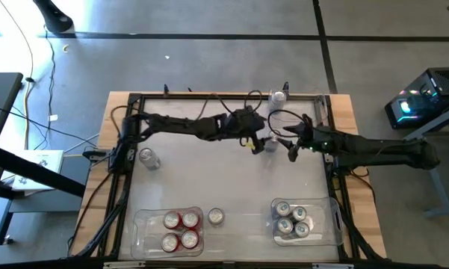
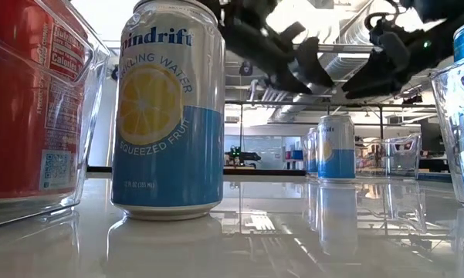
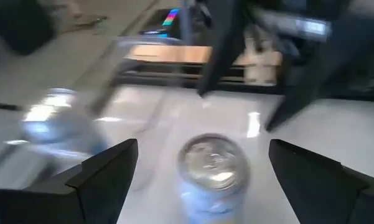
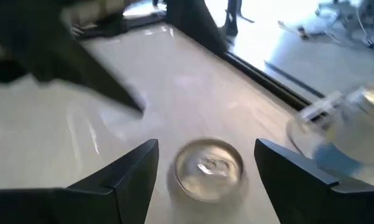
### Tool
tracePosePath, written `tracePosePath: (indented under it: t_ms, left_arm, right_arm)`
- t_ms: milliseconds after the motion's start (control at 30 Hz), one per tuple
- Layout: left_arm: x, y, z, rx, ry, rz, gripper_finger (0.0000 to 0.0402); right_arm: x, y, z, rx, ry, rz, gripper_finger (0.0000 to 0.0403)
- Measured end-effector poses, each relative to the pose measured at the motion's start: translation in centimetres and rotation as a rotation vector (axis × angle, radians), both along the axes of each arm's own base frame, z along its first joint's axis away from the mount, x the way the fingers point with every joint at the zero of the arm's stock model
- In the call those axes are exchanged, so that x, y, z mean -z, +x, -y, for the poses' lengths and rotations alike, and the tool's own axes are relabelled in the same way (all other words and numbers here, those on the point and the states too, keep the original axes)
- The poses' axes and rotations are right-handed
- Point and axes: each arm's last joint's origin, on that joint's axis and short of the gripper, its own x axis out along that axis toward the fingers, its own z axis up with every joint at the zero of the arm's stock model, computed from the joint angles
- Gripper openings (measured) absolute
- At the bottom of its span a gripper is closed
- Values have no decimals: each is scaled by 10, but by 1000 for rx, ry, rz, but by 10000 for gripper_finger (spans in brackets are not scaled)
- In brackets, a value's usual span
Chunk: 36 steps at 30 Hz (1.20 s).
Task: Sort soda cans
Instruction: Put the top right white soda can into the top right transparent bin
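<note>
The soda cans are glossy printed metal with bright silver tops. Below the left tool, the table is smooth, reflective white, edged in wood. The bins are clear plastic.

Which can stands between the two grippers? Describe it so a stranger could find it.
Start at the table's far middle, where both arms meet. The can stands upright between the left gripper and right gripper. Unlike the other cans, it sits between open grippers.
</note>
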Motion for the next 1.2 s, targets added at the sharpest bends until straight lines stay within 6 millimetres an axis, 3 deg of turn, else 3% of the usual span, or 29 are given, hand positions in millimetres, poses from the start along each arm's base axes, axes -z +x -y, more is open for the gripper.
tracePosePath:
  t_ms: [133,267,500,767,1200]
  left_arm:
    - [-32,-21,16,-130,106,-87,358]
    - [-46,-39,33,-223,166,-185,358]
    - [-42,-49,65,-316,169,-256,358]
    - [-41,-53,99,-363,212,-241,358]
    - [-42,-55,109,-395,247,-233,358]
  right_arm:
    - [13,5,3,-38,-55,43,260]
    - [21,9,7,-43,-94,39,260]
    - [32,19,17,-13,-121,-39,264]
    - [39,25,24,-57,-33,-52,308]
    - [33,22,26,-27,-76,-14,310]
